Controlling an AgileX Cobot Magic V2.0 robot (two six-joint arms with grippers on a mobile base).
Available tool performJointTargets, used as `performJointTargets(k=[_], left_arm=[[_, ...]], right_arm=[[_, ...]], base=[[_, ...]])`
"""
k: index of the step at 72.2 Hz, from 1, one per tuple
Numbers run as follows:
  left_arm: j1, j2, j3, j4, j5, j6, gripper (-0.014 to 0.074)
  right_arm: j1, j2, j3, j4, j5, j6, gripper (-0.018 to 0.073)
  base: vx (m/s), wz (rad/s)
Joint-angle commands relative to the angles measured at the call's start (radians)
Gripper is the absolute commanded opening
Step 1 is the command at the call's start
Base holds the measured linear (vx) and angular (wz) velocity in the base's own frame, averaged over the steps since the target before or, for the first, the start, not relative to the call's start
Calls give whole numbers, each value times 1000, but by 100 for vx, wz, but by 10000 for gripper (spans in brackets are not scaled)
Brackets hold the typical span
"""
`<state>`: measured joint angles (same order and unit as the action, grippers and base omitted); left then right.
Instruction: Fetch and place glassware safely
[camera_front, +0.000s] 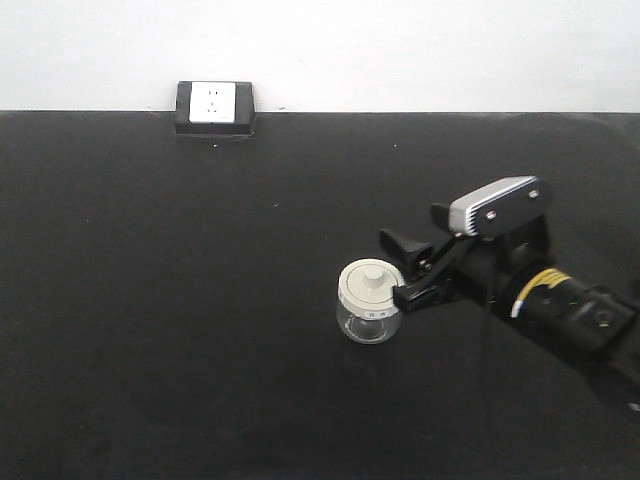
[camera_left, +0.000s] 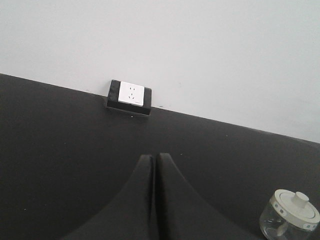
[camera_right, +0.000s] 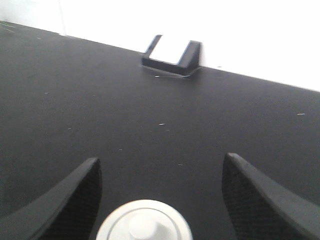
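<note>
My right gripper (camera_right: 159, 192) has its fingers spread wide, the glass jar (camera_front: 369, 301) standing upright on the black table (camera_front: 180, 300) below them, neither pad touching it as far as I can tell. Its off-white knobbed lid (camera_right: 144, 224) is on; the clear body looks empty. My left gripper (camera_left: 154, 195) has its fingers pressed together. Farther back, a white socket (camera_front: 213, 103) sits against the wall.

Black worktop (camera_front: 150, 300), white wall (camera_front: 400, 50)

Clear glass jar (camera_front: 366, 303) with off-white lid; white socket (camera_front: 213, 103) in black housing; black right claw (camera_front: 408, 267).
</note>
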<state>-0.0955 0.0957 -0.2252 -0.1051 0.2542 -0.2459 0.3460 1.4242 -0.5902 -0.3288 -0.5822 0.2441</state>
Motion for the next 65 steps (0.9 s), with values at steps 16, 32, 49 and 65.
performJointTargets(k=[16,32,49,65], left_arm=[[-1,10,-25,-10,-77,-8,-7],[-1,10,-25,-10,-77,-8,-7],[-1,10,-25,-10,-77,-8,-7],[-1,10,-25,-10,-77,-8,-7]], right_arm=[[-3,-448,-17,15,414,9,499],[-2,-742,-10,41,666,4,499],[-2,-1074,149,63,712,5,499],[-2,-1320,290,90,709,4,499]], base=[[0,0],[0,0],[0,0],[0,0]])
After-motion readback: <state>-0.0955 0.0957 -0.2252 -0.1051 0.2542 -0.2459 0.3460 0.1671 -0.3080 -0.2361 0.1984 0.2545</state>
